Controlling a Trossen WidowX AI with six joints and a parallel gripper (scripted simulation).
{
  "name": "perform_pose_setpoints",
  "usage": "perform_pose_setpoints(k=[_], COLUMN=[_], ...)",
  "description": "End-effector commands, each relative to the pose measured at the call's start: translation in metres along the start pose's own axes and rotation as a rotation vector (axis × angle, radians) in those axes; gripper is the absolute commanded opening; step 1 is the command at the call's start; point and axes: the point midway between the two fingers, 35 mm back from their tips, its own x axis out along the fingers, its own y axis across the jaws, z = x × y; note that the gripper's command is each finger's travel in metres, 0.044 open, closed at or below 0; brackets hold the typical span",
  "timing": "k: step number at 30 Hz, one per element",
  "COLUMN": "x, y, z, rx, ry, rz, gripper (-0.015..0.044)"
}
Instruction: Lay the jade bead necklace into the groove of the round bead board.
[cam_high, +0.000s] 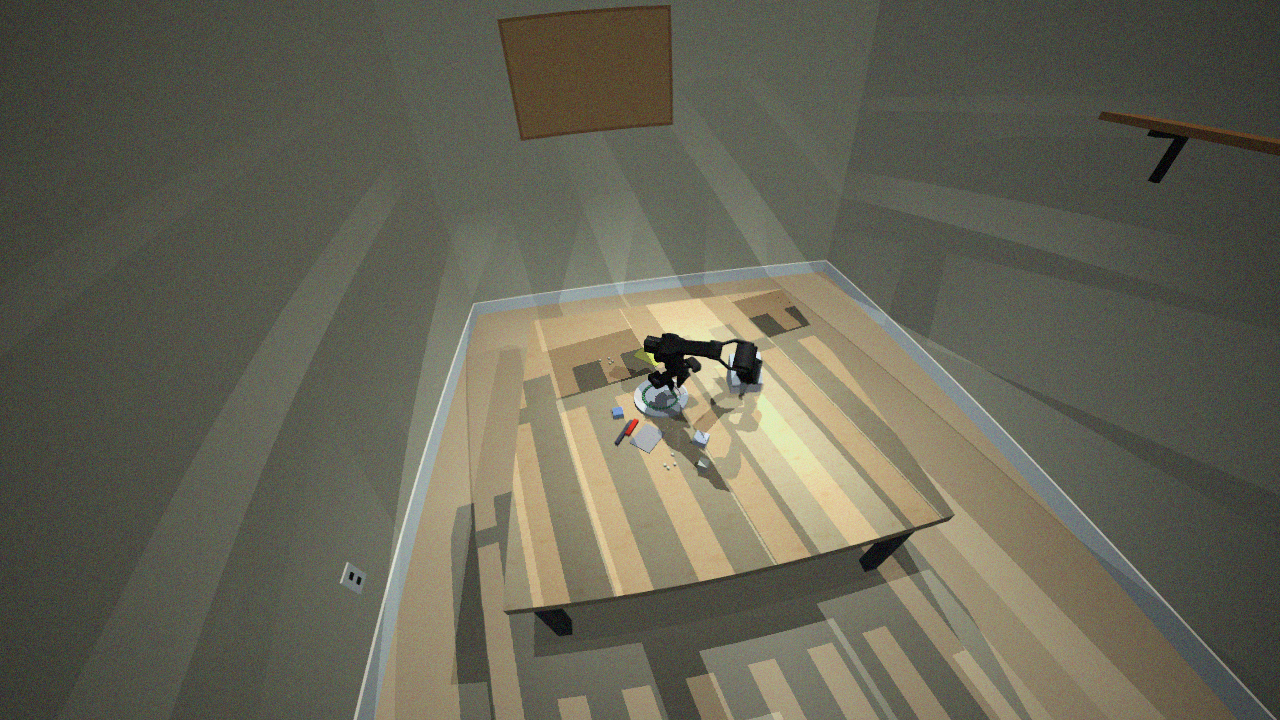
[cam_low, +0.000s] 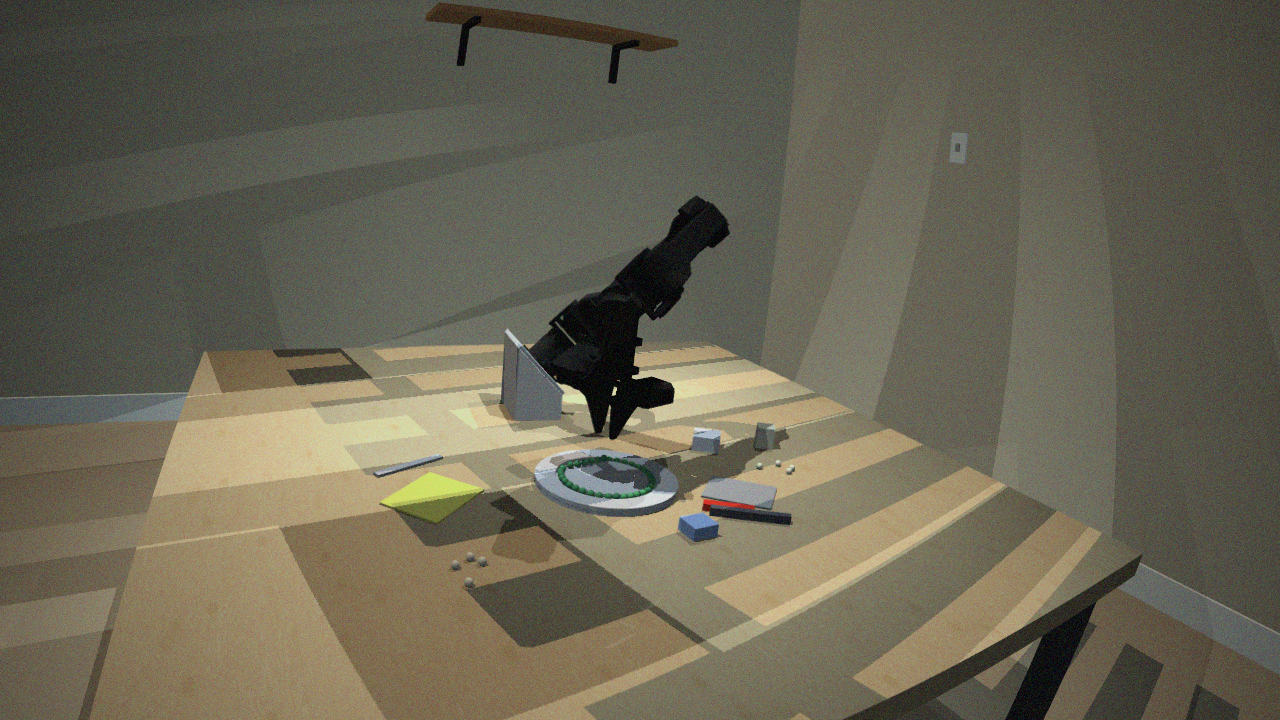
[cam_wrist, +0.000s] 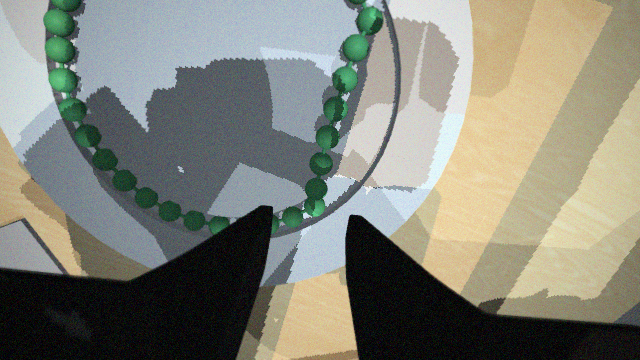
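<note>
The jade bead necklace (cam_high: 644, 396) (cam_low: 608, 495) (cam_wrist: 124, 180) lies on the round bead board (cam_high: 667, 413) (cam_low: 617, 509) (cam_wrist: 452, 135). In the wrist view its left side runs along the groove. Its right side cuts inward across the middle disc, and an empty arc of groove shows outside it. My gripper (cam_high: 676, 386) (cam_low: 606, 436) (cam_wrist: 310, 222) points down above the edge of the board at the side nearest the arm base. It is partly open and holds nothing. A few beads show beyond the gap between its tips, and the left finger hides part of the strand.
A yellow sheet (cam_low: 433, 497), a thin grey bar (cam_low: 408, 465) and small balls lie on one side. A blue block (cam_low: 698, 526), a grey plate (cam_low: 739, 493) and a red-and-black tool (cam_low: 751, 515) lie on the other. Two pale blocks (cam_low: 706, 440) (cam_low: 764, 437) stand farther back.
</note>
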Motion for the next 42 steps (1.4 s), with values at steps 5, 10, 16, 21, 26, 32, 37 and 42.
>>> perform_pose_setpoints(k=[5, 10, 16, 21, 26, 32, 37, 42], x=[0.008, 0.013, 0.022, 0.03, 0.038, 0.039, 0.037, 0.037], y=[-0.001, -0.001, -0.001, -0.001, -0.002, -0.002, 0.0, 0.0], z=[-0.001, -0.001, -0.002, -0.003, -0.004, -0.004, -0.004, -0.004], rx=[0.003, 0.004, 0.005, 0.006, 0.007, 0.007, -0.002, -0.002], ry=[0.0, 0.001, 0.004, 0.006, 0.009, 0.009, 0.001, 0.001], rz=[0.0, 0.0, -0.001, -0.001, -0.002, -0.002, 0.001, 0.001], gripper=[0.012, 0.012, 0.012, 0.012, 0.012, 0.012, 0.0015, 0.0])
